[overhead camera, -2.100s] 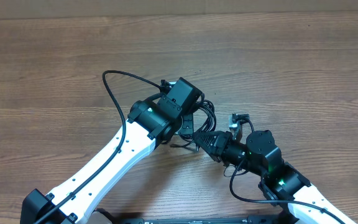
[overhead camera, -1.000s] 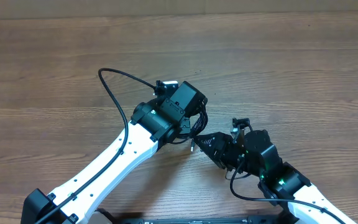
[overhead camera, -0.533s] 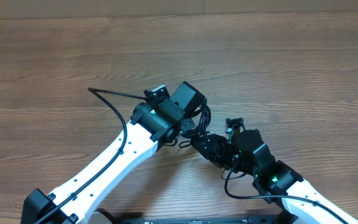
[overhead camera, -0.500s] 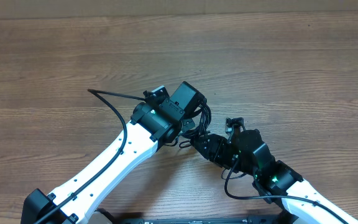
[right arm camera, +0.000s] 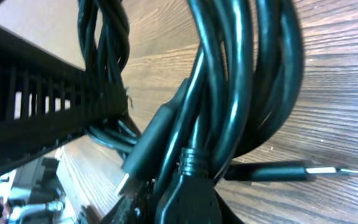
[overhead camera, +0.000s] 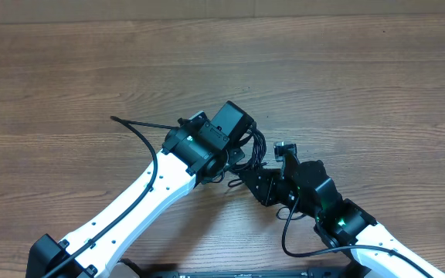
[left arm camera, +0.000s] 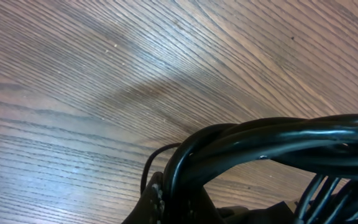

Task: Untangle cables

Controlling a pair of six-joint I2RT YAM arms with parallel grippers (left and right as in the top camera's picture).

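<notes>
Wood-grain counter, brown and matte; the white left arm reaches in from 7 o'clock, the right from 5 o'clock, meeting just below centre; glossy black cables loop in a bunch between left gripper and right gripper; whether either gripper is pinching them cannot be told.

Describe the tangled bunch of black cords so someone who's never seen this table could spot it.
On the brown wooden table, find where the white left arm and white right arm meet near the middle. The bunch of thin black cables loops between their tips. Unlike the thicker single black wire arcing off the left arm, it is many strands with plug ends.
</notes>
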